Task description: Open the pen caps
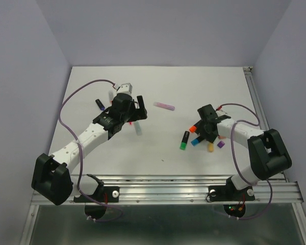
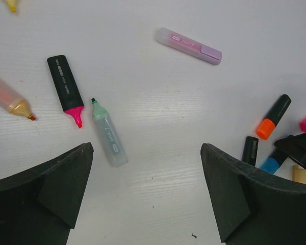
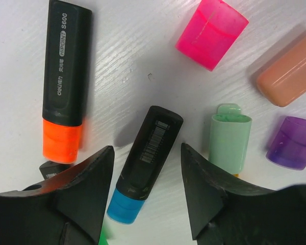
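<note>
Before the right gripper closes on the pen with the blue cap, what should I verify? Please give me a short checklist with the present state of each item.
1. Right gripper open: ok.
2. Blue-capped pen lies between its fingers: ok.
3. Blue cap on the pen: ok.
4. Orange-capped pen and mint cap clear of the fingers: cannot tell, both lie very close.
5. Fingers low enough to grip the pen: cannot tell.
6. Left gripper open, holding nothing: ok.
</note>
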Robot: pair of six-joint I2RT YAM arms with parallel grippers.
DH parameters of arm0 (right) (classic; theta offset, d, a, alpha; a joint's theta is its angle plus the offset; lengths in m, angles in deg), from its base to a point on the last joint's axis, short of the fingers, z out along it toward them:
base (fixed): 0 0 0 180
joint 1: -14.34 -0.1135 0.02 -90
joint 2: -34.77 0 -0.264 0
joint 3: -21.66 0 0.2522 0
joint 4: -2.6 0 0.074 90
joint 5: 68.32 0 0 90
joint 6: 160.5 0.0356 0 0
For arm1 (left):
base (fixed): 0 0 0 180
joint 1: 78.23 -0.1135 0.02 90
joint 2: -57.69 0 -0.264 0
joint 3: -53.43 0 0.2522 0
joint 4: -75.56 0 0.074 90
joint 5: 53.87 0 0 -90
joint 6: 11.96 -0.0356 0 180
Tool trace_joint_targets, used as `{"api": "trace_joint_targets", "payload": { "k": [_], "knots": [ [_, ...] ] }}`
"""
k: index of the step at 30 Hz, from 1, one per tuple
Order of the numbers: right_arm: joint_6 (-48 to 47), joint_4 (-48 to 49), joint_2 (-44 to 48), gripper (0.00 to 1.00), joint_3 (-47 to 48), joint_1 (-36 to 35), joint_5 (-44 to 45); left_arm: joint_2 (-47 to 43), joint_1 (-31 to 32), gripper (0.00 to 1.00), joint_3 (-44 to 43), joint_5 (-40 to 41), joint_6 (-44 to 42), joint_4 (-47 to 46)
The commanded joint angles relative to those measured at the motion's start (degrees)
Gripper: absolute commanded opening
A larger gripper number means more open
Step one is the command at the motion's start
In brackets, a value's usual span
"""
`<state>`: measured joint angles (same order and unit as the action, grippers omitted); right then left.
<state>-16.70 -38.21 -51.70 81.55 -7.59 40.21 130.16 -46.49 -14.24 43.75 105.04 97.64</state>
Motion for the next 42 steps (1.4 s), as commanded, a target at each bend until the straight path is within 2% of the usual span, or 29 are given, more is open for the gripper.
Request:
{"api": "trace_joint_targets", "payload": {
  "k": [1, 6, 9, 10, 13, 18, 22, 26, 27, 31, 35, 42],
  "knots": [
    [0.4, -5.1, -2.7, 0.58, 3.8, -1.1, 2.6, -0.5, -0.2, 0.99, 0.7, 0.6, -1.1, -2.1],
    [0.3, -8.8, -7.0, 0.52, 6.1, -1.6, 3.0, -0.3, -0.3, 0.99, 0.6, 0.7, -1.2, -1.8],
    [1.0, -8.8, -7.6, 0.45, 5.7, -1.7, 3.1, 0.0, -0.5, 0.99, 0.7, 0.6, -1.2, -1.8],
    [1.5, -8.6, -7.4, 0.39, 5.5, -1.6, 3.1, 0.0, -0.5, 0.99, 0.8, 0.6, -1.2, -1.8],
    [1.7, -6.8, -6.3, 0.33, 4.1, -1.8, 2.5, 0.6, -0.7, 0.99, 0.8, -0.6, -1.7, -1.8],
    [1.7, -3.4, -2.3, 0.24, 2.7, -1.9, 1.0, 0.7, -0.6, 0.99, 1.5, -9.4, -4.5, -4.5],
    [1.4, -1.5, 4.0, 0.21, 2.2, -2.0, 2.5, -0.4, -0.5, 0.99, 3.2, -19.0, -6.9, -8.0],
    [-0.2, 2.9, 14.4, 0.2, 1.2, -2.0, 1.4, 0.0, 0.3, 0.99, 6.7, -36.0, -6.0, -17.8],
    [-0.6, 3.9, 15.9, 0.19, 1.1, -2.1, 0.7, 0.6, 1.0, 0.99, 6.8, -37.6, -5.7, -20.6],
    [-1.0, 8.8, 21.3, 0.17, 0.1, -2.4, -3.0, 5.9, 6.6, 0.99, 3.3, -39.8, -4.0, -25.4],
    [-0.6, 11.2, 21.7, 0.17, 1.3, -4.0, -4.9, 11.6, 12.8, 0.99, -2.4, -40.0, -3.6, -26.2],
    [0.8, 14.9, 22.3, 0.17, 1.7, -5.4, -7.6, 18.4, 14.0, 0.99, -7.6, -40.0, -3.5, -26.2]
  ]
}}
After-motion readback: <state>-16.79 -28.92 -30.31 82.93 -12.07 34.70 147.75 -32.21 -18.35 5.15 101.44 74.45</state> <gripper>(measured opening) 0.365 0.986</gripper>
